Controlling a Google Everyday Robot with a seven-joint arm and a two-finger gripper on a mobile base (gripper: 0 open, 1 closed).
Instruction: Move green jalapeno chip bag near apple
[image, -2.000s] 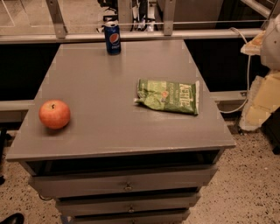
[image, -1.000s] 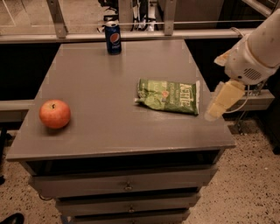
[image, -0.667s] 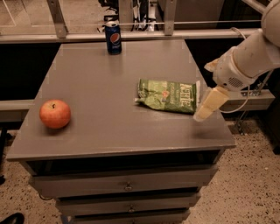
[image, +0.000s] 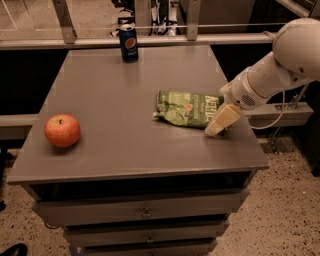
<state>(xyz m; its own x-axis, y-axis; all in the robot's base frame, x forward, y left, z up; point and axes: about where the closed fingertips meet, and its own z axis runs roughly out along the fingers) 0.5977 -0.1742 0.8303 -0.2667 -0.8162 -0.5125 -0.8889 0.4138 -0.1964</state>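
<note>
Camera view showed the gripper (image: 217, 126) low over the right front part of the table (image: 110, 90), its tip just beside the right end of the bag (image: 186, 107); whether it was spread or pressed together could not be told. The bag lay flat, right of centre. The apple (image: 62, 130) sat near the left front edge, well apart from the bag. A can (image: 129, 43) stood upright at the back edge.

My pincer (image: 221, 121) hangs over the right part of the table (image: 125, 150). The blue soda can (image: 129, 43) stands upright at the far edge, well left of my pincer. The drawers (image: 145, 214) are lower left of it.
</note>
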